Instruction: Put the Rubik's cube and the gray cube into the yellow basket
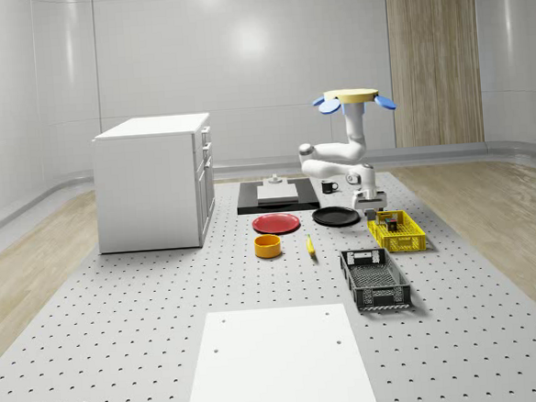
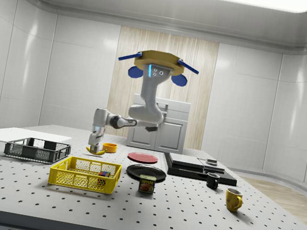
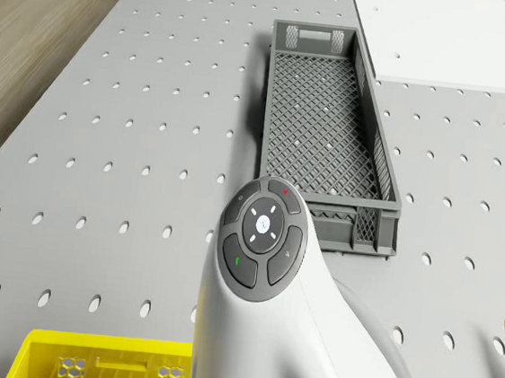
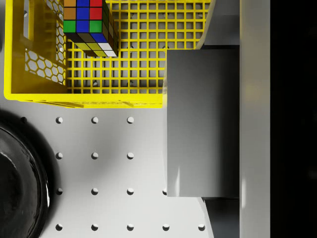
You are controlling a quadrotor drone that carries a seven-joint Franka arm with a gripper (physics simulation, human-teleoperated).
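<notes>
While the drone (image 1: 351,96) hovers beside the yellow basket (image 4: 143,54), your gripper (image 4: 203,124) clamps the gray cube (image 4: 202,121) at frame centre-right: rigid, smooth, light; hold flat faces. Rubik's cube (image 4: 89,25) sits inside, upper left.

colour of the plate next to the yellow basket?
Black plate, glossy; clearest in the wrist view, beside the yellow basket.

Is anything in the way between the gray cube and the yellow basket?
Nothing visible. The hovering drone's pincer holds the gray cube at the basket's edge; the Rubik's cube sits further in, with bare mesh beside it.
</notes>
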